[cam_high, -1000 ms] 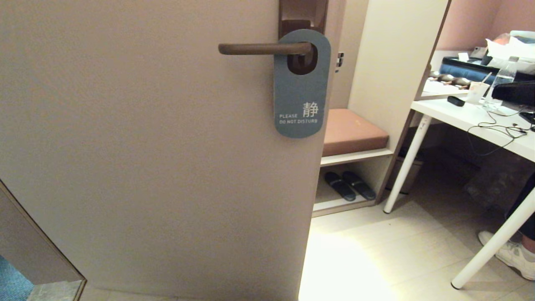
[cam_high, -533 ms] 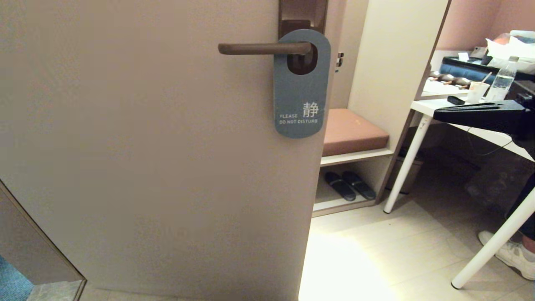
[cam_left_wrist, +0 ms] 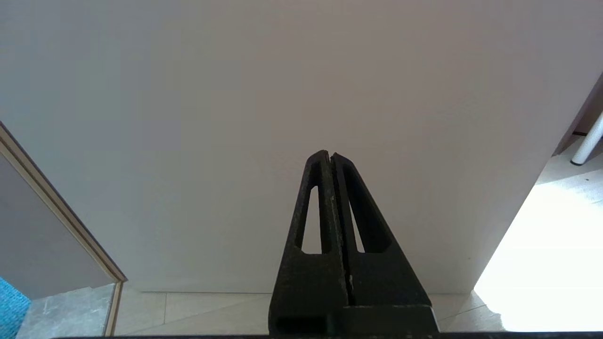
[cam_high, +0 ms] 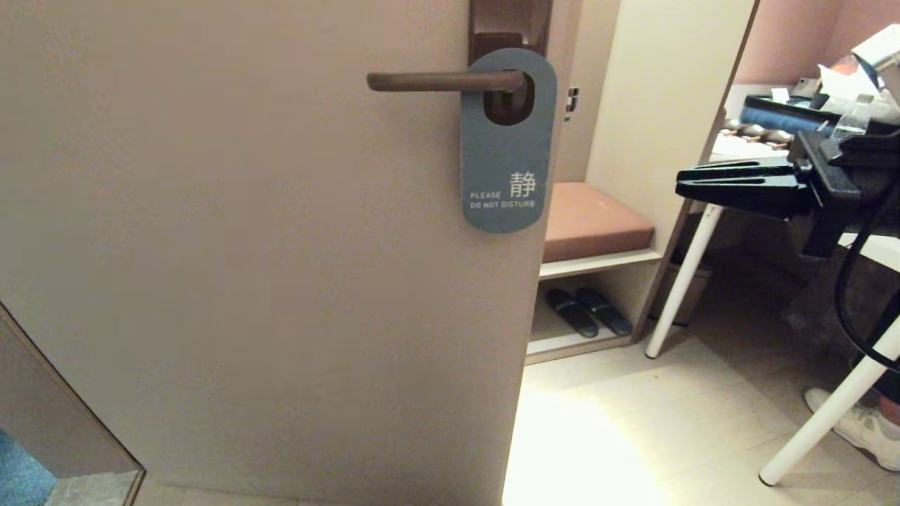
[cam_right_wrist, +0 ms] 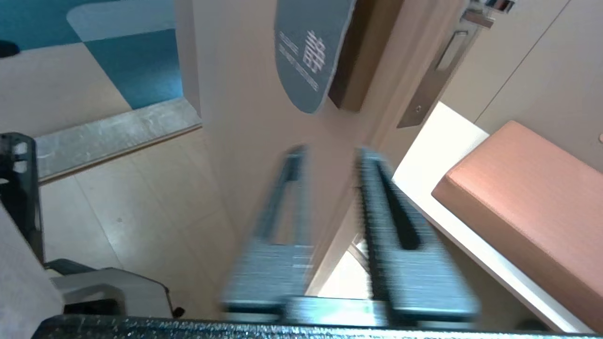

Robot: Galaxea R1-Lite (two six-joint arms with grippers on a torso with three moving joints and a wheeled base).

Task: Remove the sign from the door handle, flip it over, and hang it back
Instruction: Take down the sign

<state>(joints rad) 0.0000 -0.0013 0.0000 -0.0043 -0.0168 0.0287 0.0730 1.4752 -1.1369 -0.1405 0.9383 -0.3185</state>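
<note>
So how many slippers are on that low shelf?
2: a dark slipper and a second slipper beside it, on the low shelf under the cushion. Others may be hidden behind the door.

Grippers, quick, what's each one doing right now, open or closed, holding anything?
Left gripper: closed, empty, low in front of the door.
Right gripper: open, empty, off to the right of the sign, not touching it.

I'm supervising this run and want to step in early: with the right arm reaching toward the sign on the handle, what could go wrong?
1. The sign hangs flat against the door, so the open right gripper may hit the door or only nudge the card.
2. Its hole sits at the door handle base; a downward pull could bend it.

The left gripper is shut, low by the door.
</note>
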